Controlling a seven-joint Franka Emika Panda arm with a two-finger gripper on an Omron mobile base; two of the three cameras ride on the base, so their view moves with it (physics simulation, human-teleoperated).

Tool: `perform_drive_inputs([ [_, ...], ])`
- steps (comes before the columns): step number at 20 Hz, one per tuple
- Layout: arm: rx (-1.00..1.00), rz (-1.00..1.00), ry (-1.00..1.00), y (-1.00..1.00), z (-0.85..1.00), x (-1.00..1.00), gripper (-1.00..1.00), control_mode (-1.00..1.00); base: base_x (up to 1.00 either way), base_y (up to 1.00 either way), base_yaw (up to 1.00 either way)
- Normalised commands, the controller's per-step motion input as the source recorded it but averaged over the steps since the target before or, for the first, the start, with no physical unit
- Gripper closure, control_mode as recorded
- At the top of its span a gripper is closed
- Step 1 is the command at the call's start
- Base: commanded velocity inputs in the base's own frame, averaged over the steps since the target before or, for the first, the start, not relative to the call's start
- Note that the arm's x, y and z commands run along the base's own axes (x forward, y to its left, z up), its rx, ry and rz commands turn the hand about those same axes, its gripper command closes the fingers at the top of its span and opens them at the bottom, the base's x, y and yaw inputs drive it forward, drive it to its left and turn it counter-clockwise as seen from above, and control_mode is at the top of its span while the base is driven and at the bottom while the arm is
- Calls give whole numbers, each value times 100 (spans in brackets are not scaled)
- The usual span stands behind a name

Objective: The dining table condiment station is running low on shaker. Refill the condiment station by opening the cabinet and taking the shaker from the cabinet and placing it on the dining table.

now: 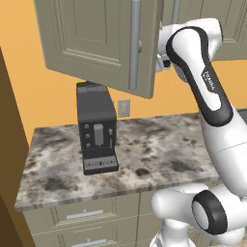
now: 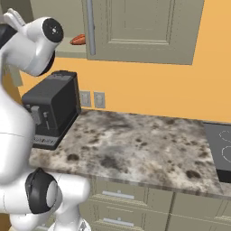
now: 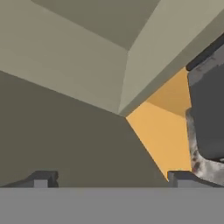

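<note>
The cabinet [image 1: 101, 43] hangs on the far orange wall above the counter, and its left door stands swung out toward the near side, its long grey bar handle [image 1: 135, 46] hanging down the door's right edge. In the right base view the cabinet [image 2: 149, 31] shows a closed framed door on the right and an open compartment to the left of it, with a reddish-brown lump [image 2: 78, 39] lying on the shelf inside. The mottled stone counter [image 1: 159, 149] runs below, with beige drawers [image 1: 84, 214] under its near edge. A dark stovetop [image 2: 221, 151] sits at the counter's far right end. The black coffee machine [image 1: 96, 128] stands on the left part of the counter against the wall, below the open door; two wall outlets [image 2: 92, 99] are just to its right.

The white arm reaches up to the cabinet's open side. In the hand view the gripper [image 3: 111, 180] looks at the cabinet's beige underside and inner walls from close by, and its two dark fingertips [image 3: 41, 179] stand wide apart with nothing between them. The shaker cannot be made out in any view.
</note>
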Motion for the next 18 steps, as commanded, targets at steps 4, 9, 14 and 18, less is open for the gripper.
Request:
perform_drive_inputs([
  [4,12,27,0,26,37,-63,-100,-100,0,0,0],
  [9,3,18,0,87,16,-19,-100,-100,0,0,0],
  [14,-1,2,-3,100,0,0,-100,-100,0,0,0],
  [18,0,-1,-8,100,0,0,-100,-100,0,0,0],
])
